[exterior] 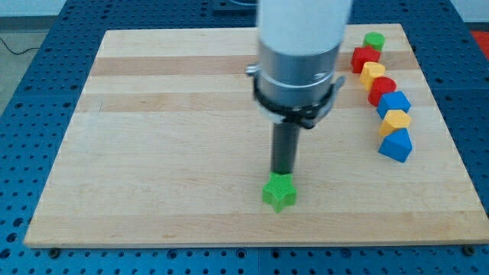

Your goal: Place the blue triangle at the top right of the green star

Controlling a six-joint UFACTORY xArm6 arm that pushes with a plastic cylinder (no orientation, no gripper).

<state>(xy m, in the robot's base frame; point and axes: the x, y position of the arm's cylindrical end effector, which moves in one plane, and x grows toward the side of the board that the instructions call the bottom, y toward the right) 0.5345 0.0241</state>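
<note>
The green star [280, 193] lies near the bottom middle of the wooden board [153, 153]. The blue triangle [396, 145] sits at the view's right, the lowest block in a column of blocks. My tip [283, 173] is at the lower end of the dark rod, right at the star's top edge, touching or nearly touching it. The blue triangle is far to the right of my tip and a little higher in the view.
Above the blue triangle, a column runs up the view's right: a yellow block [396, 121], a blue block [394, 102], a red round block [382, 88], a yellow block [372, 73], a red block [364, 58] and a green round block [374, 41].
</note>
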